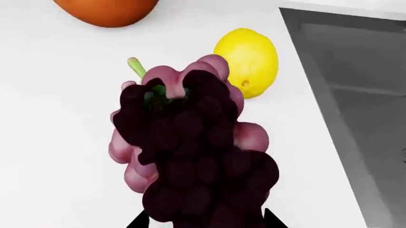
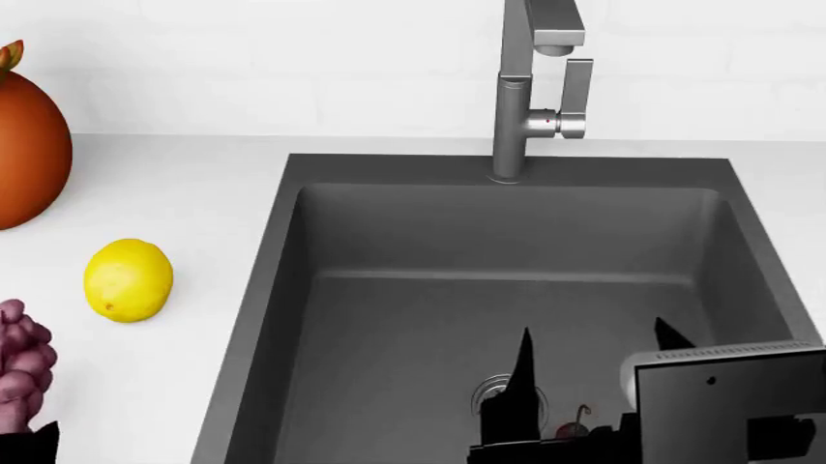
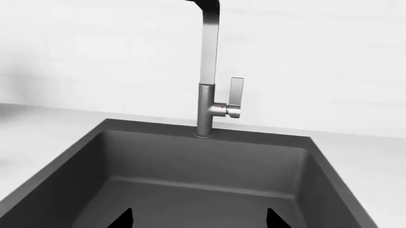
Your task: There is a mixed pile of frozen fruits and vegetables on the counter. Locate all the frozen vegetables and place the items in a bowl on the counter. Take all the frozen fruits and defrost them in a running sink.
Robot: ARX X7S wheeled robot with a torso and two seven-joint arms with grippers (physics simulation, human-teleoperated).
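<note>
The grape bunch (image 1: 190, 152) is seen on the white bench (image 1: 57, 133), just left of the sink (image 2: 516, 319), with the lemon (image 2: 128, 279) lying a little farther back and the orange fruit (image 2: 23, 150) beyond that. The left pincer (image 1: 201, 219) is clamped on the bunch, its tips at either side. The right pincer (image 2: 587, 372) is held spread apart, empty, above the basin. A small dark red fruit (image 2: 572, 428) is spotted beside the drain (image 2: 497, 391). The tap (image 3: 209, 71) is seen at the far rim.
</note>
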